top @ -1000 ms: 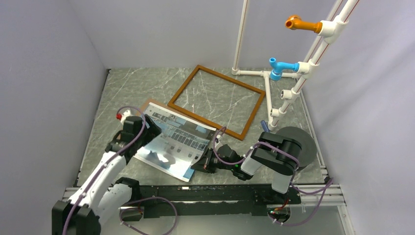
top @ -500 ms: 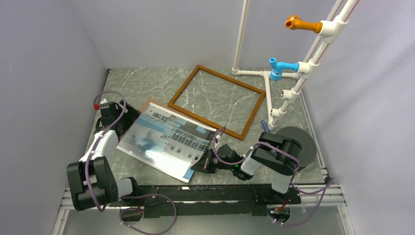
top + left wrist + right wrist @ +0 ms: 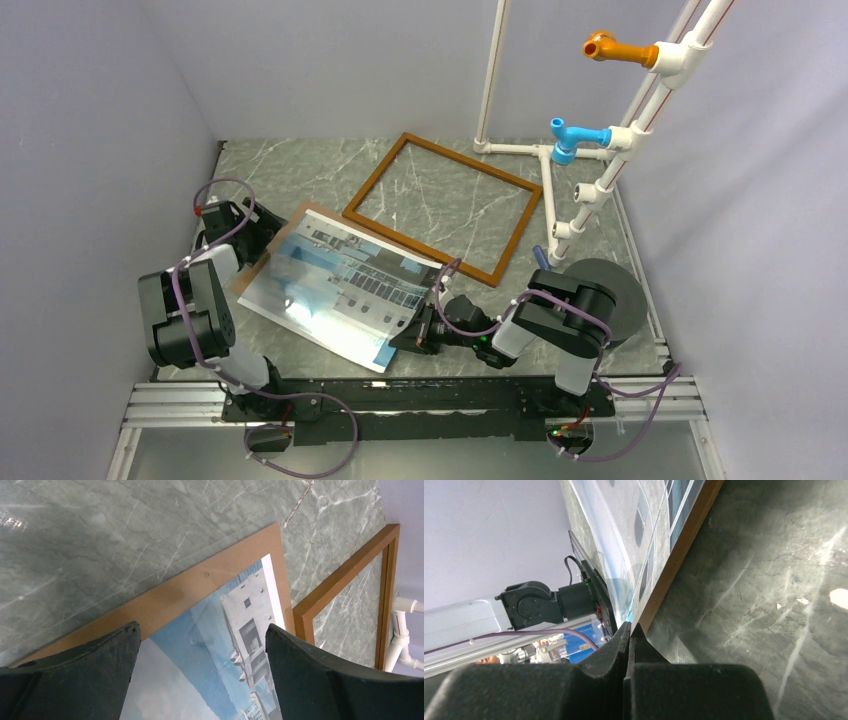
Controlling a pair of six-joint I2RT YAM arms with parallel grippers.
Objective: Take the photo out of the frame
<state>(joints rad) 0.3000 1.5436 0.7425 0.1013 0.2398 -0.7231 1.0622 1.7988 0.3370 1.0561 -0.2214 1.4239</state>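
Observation:
The photo, a print of a grey-white building under blue sky on a light-brown board, lies left of centre on the marble table. It is outside the frame, a hollow reddish-brown wooden rectangle lying flat just behind it. My right gripper is shut on the photo's near right edge. In the right wrist view the board's edge runs down into the closed tips. My left gripper stands open by the photo's far left corner. In the left wrist view its fingers straddle the print without touching it, with the frame beyond.
A white pipe rack with blue and orange fittings stands at the back right, its foot close to the frame's right side. A dark grey disc lies behind the right arm. Enclosure walls close off the left, back and right.
The left arm has drawn back to the left, its open gripper moving off the photo's left part to the far left corner. The photo's left side has settled lower. The right gripper has not moved.

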